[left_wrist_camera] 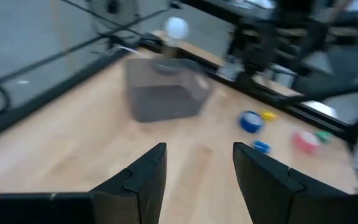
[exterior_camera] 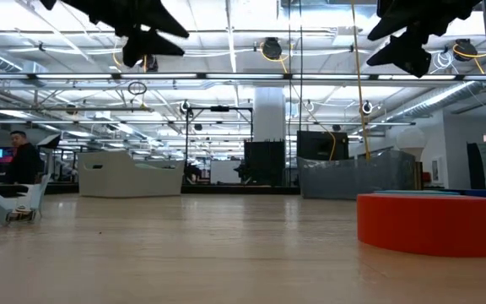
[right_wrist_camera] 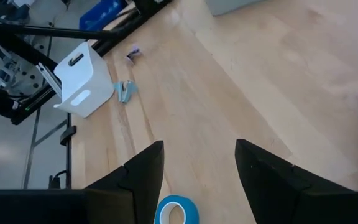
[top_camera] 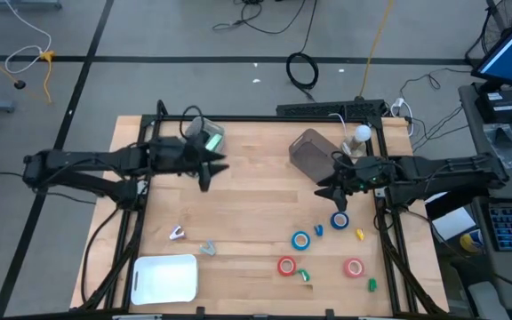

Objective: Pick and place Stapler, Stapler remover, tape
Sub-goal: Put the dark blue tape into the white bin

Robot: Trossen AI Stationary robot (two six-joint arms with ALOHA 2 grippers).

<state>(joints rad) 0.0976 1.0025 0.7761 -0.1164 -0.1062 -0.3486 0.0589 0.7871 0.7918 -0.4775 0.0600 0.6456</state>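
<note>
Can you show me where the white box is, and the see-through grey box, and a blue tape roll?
white box (top_camera: 165,278): high view, middle of its flat top.
grey box (top_camera: 310,151): high view, centre of its translucent body.
blue tape roll (top_camera: 301,240): high view, on the blue ring's rim.

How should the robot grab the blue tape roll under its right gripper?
From straight above. The blue tape roll lies flat on the table, hole up, so the right gripper, part open well above it, could pinch across the ring's outer edge, or put one finger in the hole.
</note>
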